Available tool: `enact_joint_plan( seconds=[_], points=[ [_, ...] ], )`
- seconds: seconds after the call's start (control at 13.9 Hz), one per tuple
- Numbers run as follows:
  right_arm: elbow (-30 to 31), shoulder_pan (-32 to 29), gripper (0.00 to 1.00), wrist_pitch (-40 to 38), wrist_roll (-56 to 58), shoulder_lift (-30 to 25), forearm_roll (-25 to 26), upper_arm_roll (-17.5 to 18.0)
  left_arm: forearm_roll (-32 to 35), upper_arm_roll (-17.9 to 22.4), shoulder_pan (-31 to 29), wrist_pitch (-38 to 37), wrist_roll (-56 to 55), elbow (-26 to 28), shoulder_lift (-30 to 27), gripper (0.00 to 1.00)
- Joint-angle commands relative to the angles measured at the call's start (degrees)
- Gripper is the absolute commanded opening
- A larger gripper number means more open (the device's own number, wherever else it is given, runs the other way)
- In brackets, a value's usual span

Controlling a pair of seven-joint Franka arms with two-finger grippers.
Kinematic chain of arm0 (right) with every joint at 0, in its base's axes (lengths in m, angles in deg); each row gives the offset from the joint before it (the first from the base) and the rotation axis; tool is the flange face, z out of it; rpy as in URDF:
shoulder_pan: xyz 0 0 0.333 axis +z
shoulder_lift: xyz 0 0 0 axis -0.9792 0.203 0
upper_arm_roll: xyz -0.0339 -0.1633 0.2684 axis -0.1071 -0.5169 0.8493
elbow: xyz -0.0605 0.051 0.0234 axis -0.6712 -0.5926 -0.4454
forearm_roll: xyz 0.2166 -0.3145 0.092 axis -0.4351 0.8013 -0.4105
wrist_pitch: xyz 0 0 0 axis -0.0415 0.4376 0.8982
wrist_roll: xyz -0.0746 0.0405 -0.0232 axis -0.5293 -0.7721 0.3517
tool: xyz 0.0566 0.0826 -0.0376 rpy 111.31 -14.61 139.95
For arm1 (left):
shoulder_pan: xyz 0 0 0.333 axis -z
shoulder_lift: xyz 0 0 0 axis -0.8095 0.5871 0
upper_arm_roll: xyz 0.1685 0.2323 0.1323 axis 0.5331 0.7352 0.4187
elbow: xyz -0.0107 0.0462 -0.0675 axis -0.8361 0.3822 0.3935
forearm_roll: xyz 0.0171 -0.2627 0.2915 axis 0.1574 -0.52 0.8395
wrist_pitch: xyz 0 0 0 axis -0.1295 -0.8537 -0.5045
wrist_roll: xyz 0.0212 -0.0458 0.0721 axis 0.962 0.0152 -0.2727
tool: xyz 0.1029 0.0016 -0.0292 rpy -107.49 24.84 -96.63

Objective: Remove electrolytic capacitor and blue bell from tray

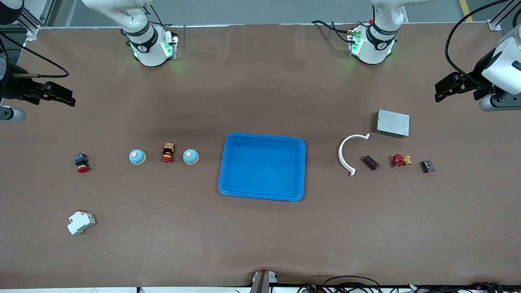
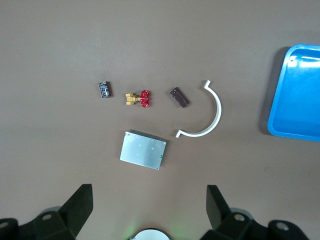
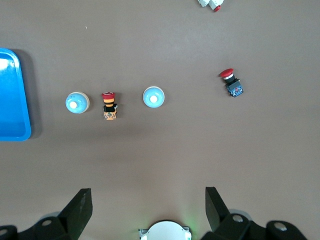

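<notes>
Read the clock on the front view, with twelve toward the robots' bases. Your capacitor (image 1: pixel 371 162) (image 2: pixel 179 97), a small dark brown block, lies flat on the table at three o'clock from the blue tray (image 1: pixel 299 171) (image 2: pixel 280 120), well apart from it. The near bell (image 1: pixel 190 156) (image 3: pixel 77 102) sits at nine o'clock from the tray, and a second bell (image 1: pixel 137 156) (image 3: pixel 153 97) stands farther out on the same line. Both are blue domes with a pale button on top. Between them stands an orange-and-black push button (image 1: pixel 167 152) (image 3: pixel 109 105) with a red cap.

A white curved bracket (image 1: pixel 345 151) (image 2: pixel 212 116) lies between the capacitor and the tray, its open side facing the capacitor. At three o'clock from the capacitor you have a red-handled brass valve (image 1: pixel 400 160) (image 2: pixel 139 98), then a small dark module (image 1: pixel 427 166) (image 2: pixel 104 90). A silver box (image 1: pixel 392 123) (image 2: pixel 143 149) lies at one o'clock from the capacitor.

At nine o'clock from the second bell is a red-capped switch (image 1: pixel 82 162) (image 3: pixel 232 83), and a white breaker (image 1: pixel 80 222) (image 3: pixel 210 4) lies at seven o'clock from that bell.

The left gripper (image 1: pixel 438 92) (image 2: pixel 148 192) hangs over bare table at two o'clock from the silver box, fingers spread wide and released. The right gripper (image 1: pixel 70 99) (image 3: pixel 147 195) hangs over bare table at eleven o'clock from the red-capped switch, fingers likewise spread with nothing in them.
</notes>
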Motion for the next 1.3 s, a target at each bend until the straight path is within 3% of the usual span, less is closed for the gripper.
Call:
enact_joint_plan(
  seconds=[0.0, 0.29, 0.5, 1.23],
  points=[
    [-1.4, -1.7, 1.0, 2.0, 0.6, 0.8, 0.1, 0.8, -0.7, -0.3, -0.3, -0.3, -0.3, -0.2, -1.0, 1.0],
    [-1.1, -3.8, 1.0, 2.1, 0.6, 0.7, 0.0, 1.8, -0.3, -0.7, 0.0, 1.0, -4.7, 0.0, -2.2, 1.0],
    [-0.6, -7.5, 1.0, 2.1, 0.6, 0.6, 0.0, 6.2, -0.3, -1.3, 0.0, 1.2, -4.9, 0.6, -2.7, 1.0],
    [1.1, -5.2, 1.0, 2.1, 0.6, -0.7, 0.1, 5.6, -1.3, -0.9, -2.6, 0.8, -2.9, 1.1, -2.5, 1.0]
  ],
)
